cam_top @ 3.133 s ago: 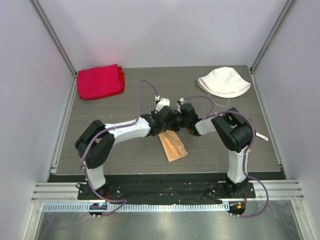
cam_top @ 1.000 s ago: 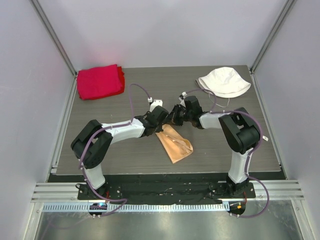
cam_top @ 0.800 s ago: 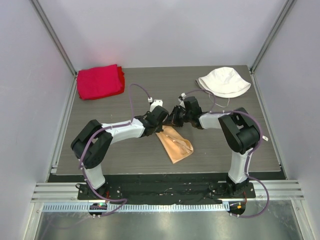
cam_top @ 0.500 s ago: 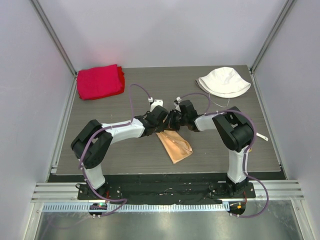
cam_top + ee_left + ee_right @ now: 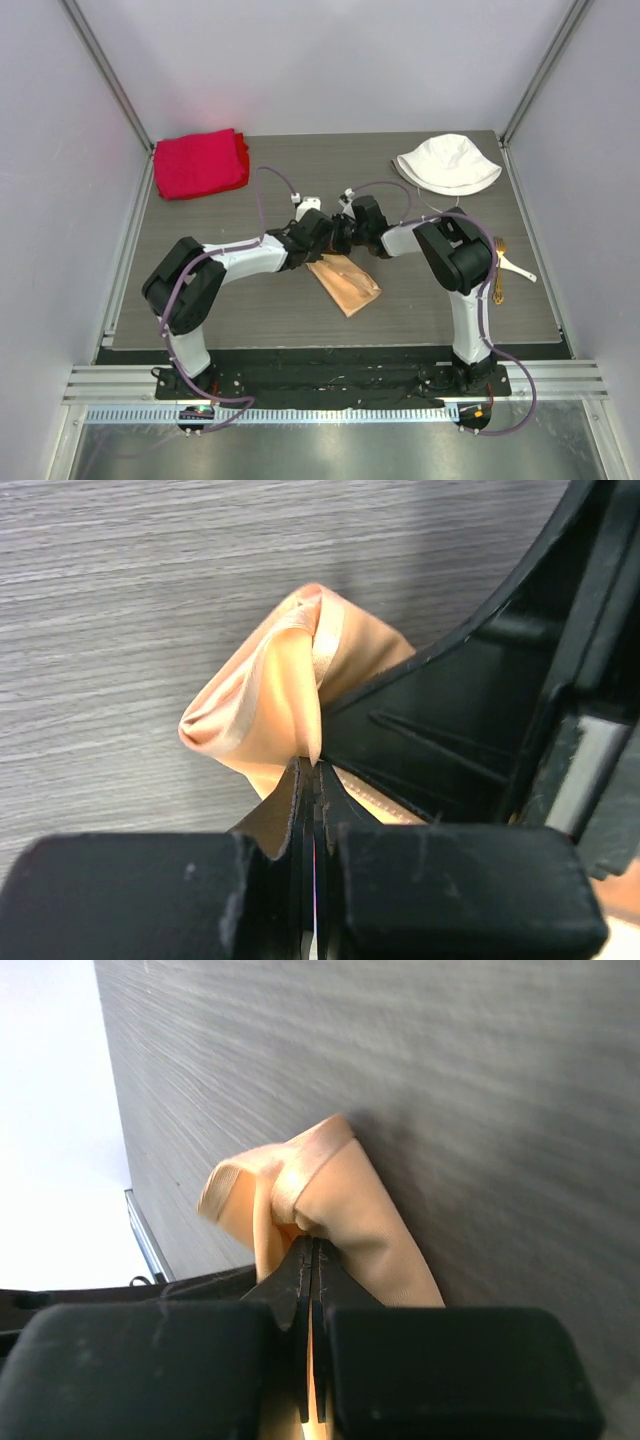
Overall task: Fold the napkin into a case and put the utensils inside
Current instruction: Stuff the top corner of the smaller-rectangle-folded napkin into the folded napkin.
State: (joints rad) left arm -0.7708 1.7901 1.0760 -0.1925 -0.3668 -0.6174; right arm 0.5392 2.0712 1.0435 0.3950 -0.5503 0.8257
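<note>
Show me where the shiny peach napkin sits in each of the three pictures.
Top view: the napkin lies at centre, folded narrow.
Left wrist: centre, bunched, pinched by the left gripper.
Right wrist: centre, pinched by the right gripper.
Shared landmark: the grey wood-grain table.

Gap between hat [image 5: 447, 163] and red cloth [image 5: 199, 163]

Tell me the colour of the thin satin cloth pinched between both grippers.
Plain peach-tan with a sheen; the satin napkin shows best in the left wrist view.
</note>
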